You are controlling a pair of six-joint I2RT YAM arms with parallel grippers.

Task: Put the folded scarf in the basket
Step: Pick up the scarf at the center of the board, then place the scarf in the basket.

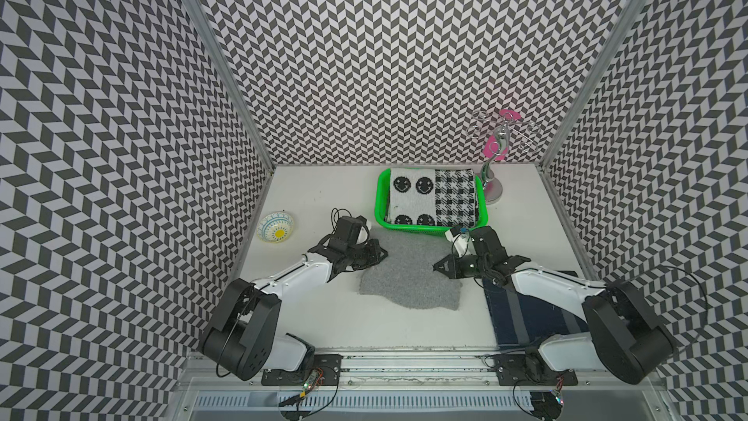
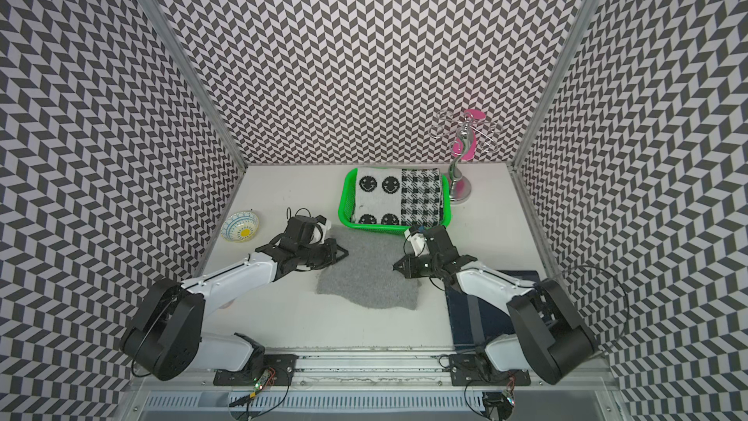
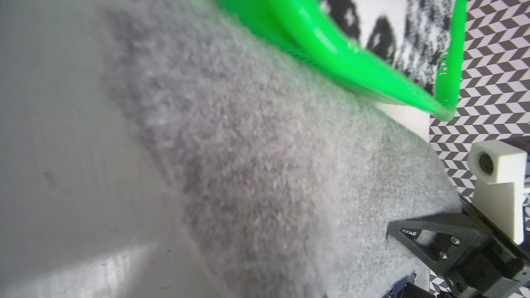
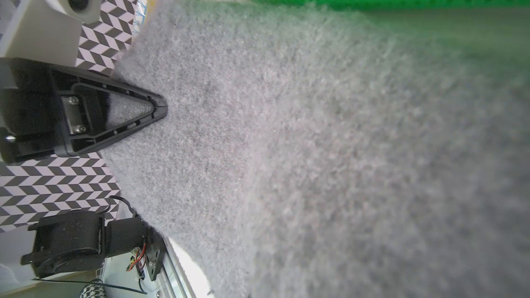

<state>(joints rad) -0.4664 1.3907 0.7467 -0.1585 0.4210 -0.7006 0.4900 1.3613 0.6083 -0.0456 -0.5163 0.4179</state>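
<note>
The white counter point(image 1: 319, 200) carries nearly everything. The biggest thing here is the grey scarf point(image 1: 409, 273), a fuzzy folded piece held up in the middle by both tools, with its far edge touching the front wall of the green basket point(image 1: 413, 228). That basket sits toward the back and is filled almost edge to edge by a black-and-white scarf point(image 1: 433, 200) with smiley faces and houndstooth. A navy striped cloth point(image 1: 522, 317) lies under the right arm.

The left tool point(image 1: 380, 255) is clenched on the grey scarf's left edge, and the right tool point(image 1: 439, 267) is clenched on its right edge. The wrist views show each tip pinched into the fuzz, though I can't tell how much fabric is caught. Off to the sides stand a chrome stand point(image 1: 491, 180) and a small patterned bowl point(image 1: 276, 228).

By my reading the grey scarf is the 1 to go in, and the job has barely begun. Both grips look set, but the scarf, now lifted, is still outside the basket. What is left is to carry it over the low wall, lay it on the scarf lying there and let go.
</note>
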